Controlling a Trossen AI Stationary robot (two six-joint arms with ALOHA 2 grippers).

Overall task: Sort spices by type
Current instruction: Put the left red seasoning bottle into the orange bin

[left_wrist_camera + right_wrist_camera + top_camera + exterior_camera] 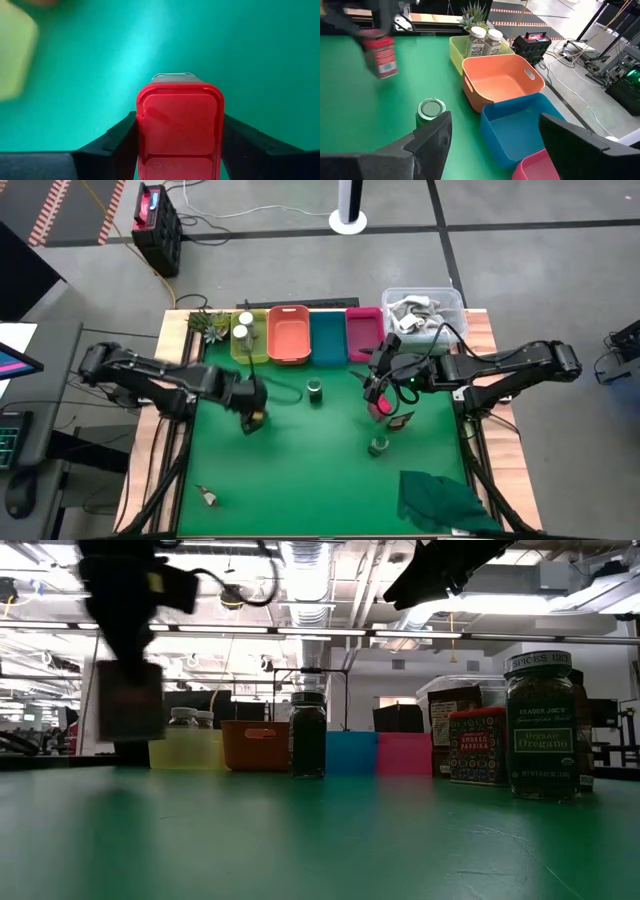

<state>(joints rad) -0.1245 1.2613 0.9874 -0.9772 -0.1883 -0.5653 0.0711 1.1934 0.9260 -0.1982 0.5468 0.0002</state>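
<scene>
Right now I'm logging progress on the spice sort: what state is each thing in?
Left claw: shut on red-lidded tin, lifted.
Right claw: open, empty.
Red-lidded tin: held.
Green-lidded jar: upright, loose.
Yellow tray: holds two white-capped jars.
Orange tray: empty.

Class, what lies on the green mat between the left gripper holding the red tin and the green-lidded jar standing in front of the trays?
In the high view, only bare green mat and the thin shadow of a cable lie between the left gripper with its red tin and the green-lidded jar.

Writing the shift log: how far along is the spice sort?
Early. Done: two white-capped jars sit in the yellow bin. In hand: the left gripper holds a red tin above the mat. Left: green-lidded jars, another red tin, a sachet. The right gripper is open and empty.
</scene>
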